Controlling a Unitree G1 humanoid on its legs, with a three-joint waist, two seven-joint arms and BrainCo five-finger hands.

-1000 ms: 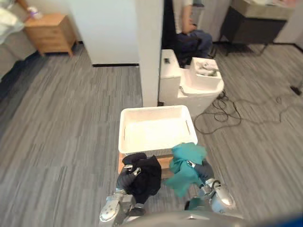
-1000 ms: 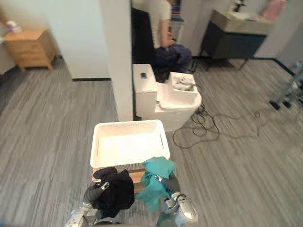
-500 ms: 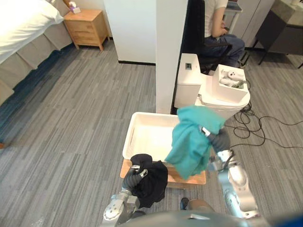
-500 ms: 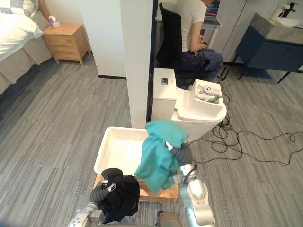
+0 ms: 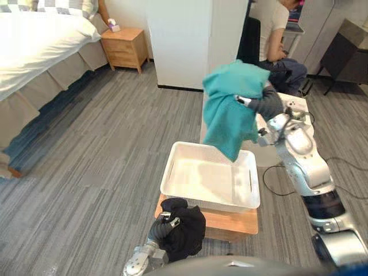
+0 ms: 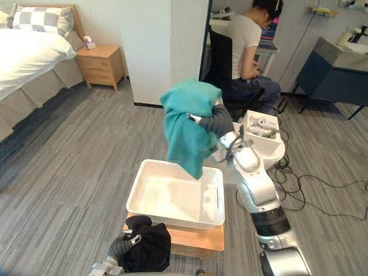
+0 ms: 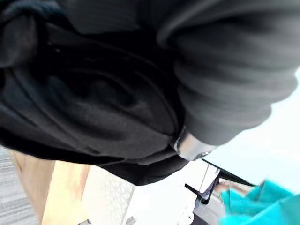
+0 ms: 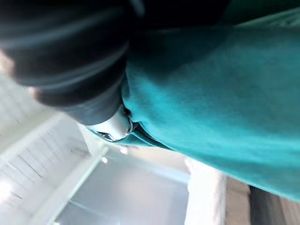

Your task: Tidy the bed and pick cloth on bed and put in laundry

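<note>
teal cloth (image 5: pixel 230 106) drapes over the right hand (image 5: pixel 269 105), grip i cannot tell; hanging above the far rim of the basket (image 5: pixel 207 201), it could fall outside.

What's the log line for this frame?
right hand: holds teal cloth raised above white basket | left hand: holds black cloth low by wooden stand | neither cloth in basket yet

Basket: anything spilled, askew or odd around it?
Nothing stands out. The white basket sits empty on its wooden stand; the teal cloth hangs from the right hand above it, and the black cloth is bunched on the left hand by the stand.
</note>
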